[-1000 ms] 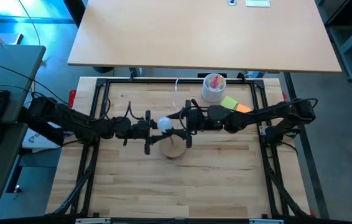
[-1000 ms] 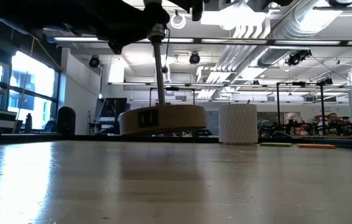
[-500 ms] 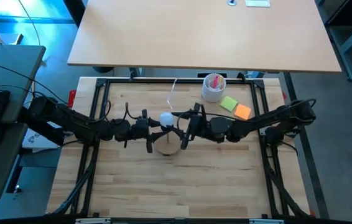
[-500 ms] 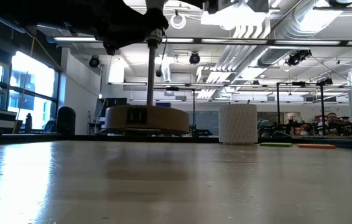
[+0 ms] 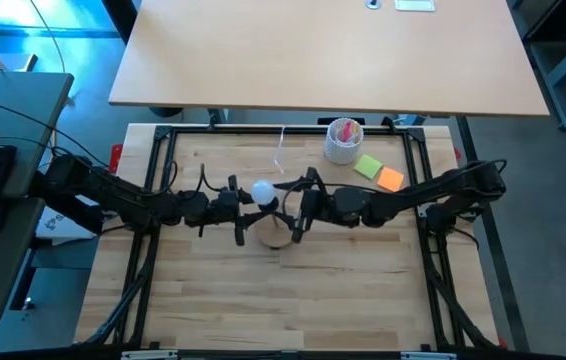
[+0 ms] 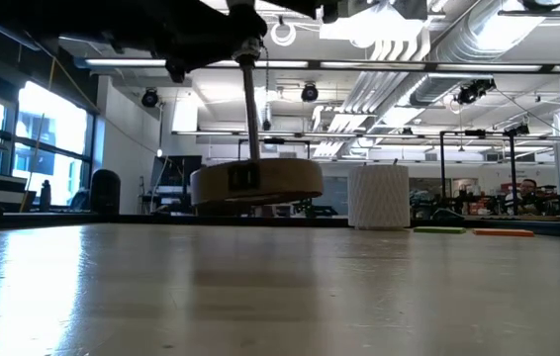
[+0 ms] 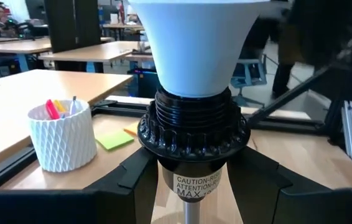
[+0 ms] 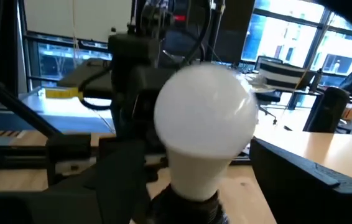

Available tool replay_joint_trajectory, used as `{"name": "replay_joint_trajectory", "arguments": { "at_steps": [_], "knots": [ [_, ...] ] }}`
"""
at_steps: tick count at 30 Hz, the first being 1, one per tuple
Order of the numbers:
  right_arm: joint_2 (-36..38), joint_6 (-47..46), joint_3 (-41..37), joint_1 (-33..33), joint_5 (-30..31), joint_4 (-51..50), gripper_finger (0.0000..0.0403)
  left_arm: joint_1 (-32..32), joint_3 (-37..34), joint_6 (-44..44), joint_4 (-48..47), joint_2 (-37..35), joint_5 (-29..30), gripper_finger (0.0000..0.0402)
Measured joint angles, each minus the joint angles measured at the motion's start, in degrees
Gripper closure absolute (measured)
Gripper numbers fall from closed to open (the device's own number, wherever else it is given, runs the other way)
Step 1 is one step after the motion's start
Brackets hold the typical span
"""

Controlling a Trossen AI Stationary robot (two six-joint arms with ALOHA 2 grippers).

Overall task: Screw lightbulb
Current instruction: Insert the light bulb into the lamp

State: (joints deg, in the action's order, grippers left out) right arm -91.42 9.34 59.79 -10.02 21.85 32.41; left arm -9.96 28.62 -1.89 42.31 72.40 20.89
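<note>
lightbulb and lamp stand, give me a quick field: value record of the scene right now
lightbulb: white lightbulb seated in the black socket
socket: on a thin metal rod above the wooden disc base
base: tilted, lifted clear of the table
left gripper: left gripper holds the socket between its fingers
right gripper: right gripper beside the bulb, fingers spread, not gripping it
nearby: white ribbed cup with pink contents; green sticky note; orange sticky note

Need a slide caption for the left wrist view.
White rounded lightbulb seated in black ribbed socket held by left gripper; white ribbed cup behind.
</note>
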Motion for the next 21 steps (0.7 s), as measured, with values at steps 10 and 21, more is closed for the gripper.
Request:
{"name": "replay_joint_trajectory", "arguments": {
  "at_steps": [10, 21],
  "knots": [
    [5.44, 0.15, 0.09, 0.00, -0.03, -2.71, 0.0114, 0.02, -0.07, 0.93, -0.84, 0.07, -2.86, 0.0243],
    [11.34, -1.96, 0.59, -0.24, 3.97, -7.91, 0.0114, 0.92, -0.13, -1.81, -1.22, -1.11, -4.49, 0.0243]
  ]
}}
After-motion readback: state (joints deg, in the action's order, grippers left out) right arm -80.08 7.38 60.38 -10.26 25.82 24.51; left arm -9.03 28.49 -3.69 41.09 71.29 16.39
